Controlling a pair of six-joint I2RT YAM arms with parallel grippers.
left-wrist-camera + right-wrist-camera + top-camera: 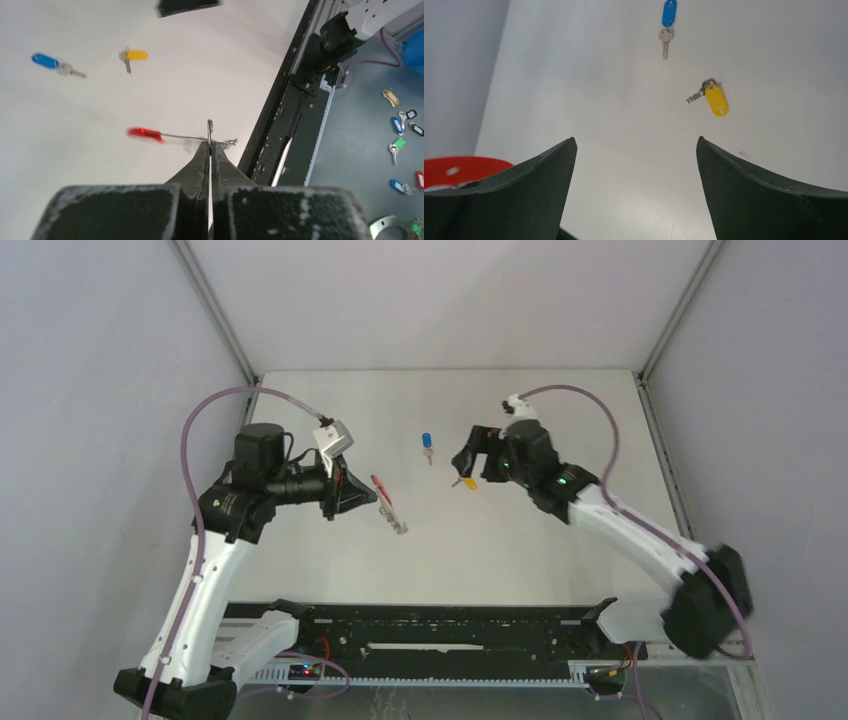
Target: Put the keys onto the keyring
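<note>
The keyring is a red tag (pixel 144 133) on a thin wire joined to a metal ring (pixel 210 131) and a grey cluster (pixel 230 143). In the top view it hangs from my left gripper. My left gripper (pixel 210 145) is shut on the ring, which stands edge-on between the tips; the top view shows that gripper too (pixel 368 496). The blue-headed key (pixel 427 442) (pixel 668 14) and the yellow-headed key (pixel 468 483) (pixel 716 100) lie loose on the table. My right gripper (pixel 636 142) (pixel 462 462) is open and empty, hovering just near of the yellow key.
A black rail (pixel 450 625) (pixel 285 130) runs along the table's near edge. Several spare tagged keys (pixel 400 130) lie on the floor beyond it. Grey walls close off the left, right and back. A red disc (pixel 454 170) shows at the right wrist view's lower left.
</note>
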